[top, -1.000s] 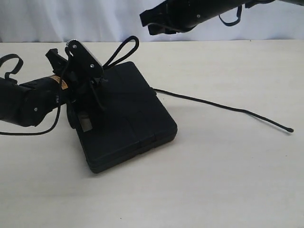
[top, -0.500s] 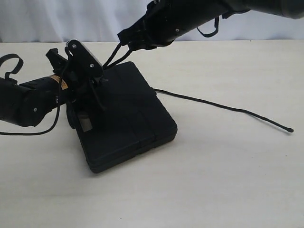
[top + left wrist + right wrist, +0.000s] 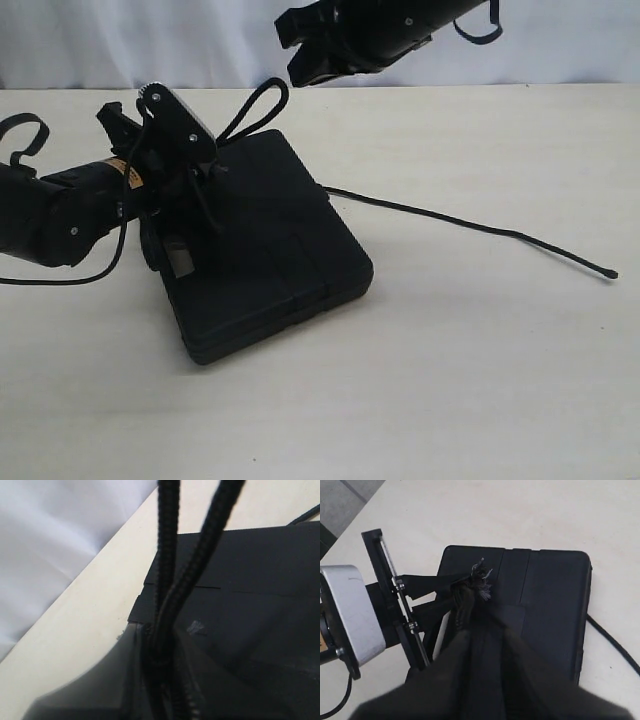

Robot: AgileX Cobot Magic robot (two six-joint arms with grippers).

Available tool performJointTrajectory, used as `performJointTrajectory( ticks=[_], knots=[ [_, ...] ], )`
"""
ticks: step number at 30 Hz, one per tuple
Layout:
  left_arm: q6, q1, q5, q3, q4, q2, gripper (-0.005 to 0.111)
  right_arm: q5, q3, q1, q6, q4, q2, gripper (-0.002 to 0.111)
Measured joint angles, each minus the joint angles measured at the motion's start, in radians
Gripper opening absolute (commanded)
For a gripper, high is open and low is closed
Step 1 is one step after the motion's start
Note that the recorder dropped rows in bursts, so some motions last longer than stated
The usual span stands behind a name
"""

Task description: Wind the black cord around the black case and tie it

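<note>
Evidently the left gripper [image 3: 161,645] is serving as an anchor. It is clenched on the black cord [image 3: 168,555], two strands of which run side by side between its fingers, pinned at the upper left corner of the black case [image 3: 270,250]. My reading is that this keeps the wrap from slackening while the other arm works the free part. Above that pinch the cord rises in a narrow loop toward the upper middle of the exterior view. From the case's right edge its long tail trails across the table [image 3: 480,380] to the knobbed tip [image 3: 611,273] at the far right. The case itself lies on the table in the lower left centre of the frame. In the right wrist view a frayed end [image 3: 481,576] shows over the case just past the left gripper's fingers.

The right gripper [image 3: 293,50] hangs in the air at the top middle, just beside the loop's crown and apart from the case. Nothing shows in its grasp, and its jaws are slightly parted. It looks placed to take the loop for the tie.

Half a second ago that gripper was lower, down at the loop's top, which it covered. Now it has lifted, and the loop stands clear and rounded. Case, tail and left arm lie where they were
</note>
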Motion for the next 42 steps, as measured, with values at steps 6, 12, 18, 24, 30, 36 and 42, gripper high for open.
performJointTrajectory(
  ticks=[6,12,18,24,30,36,42],
  knots=[
    [0.0,0.0,0.002,0.0,0.0,0.0,0.0,0.011,-0.001,0.0,-0.012,0.029,0.008,0.029],
    [0.0,0.0,0.002,0.0,0.002,0.0,0.0,0.011,-0.001,0.0,-0.032,0.055,0.008,0.029],
    [0.0,0.0,0.004,0.0,0.008,0.0,0.0,0.011,-0.001,0.0,-0.039,0.069,0.031,0.029],
    [0.0,0.0,0.006,0.0,0.015,0.0,0.0,0.011,-0.001,0.0,-0.039,0.069,0.047,0.007],
    [0.0,0.0,0.006,0.0,0.015,0.0,0.0,0.011,-0.001,0.0,-0.04,0.073,0.047,0.004],
    [0.0,0.0,0.006,0.0,0.015,0.0,0.0,0.0,0.017,0.0,-0.058,0.12,0.049,0.004],
    [0.0,0.0,0.008,0.0,0.015,0.0,0.0,-0.002,0.026,0.0,-0.074,0.173,0.094,0.004]
  ],
)
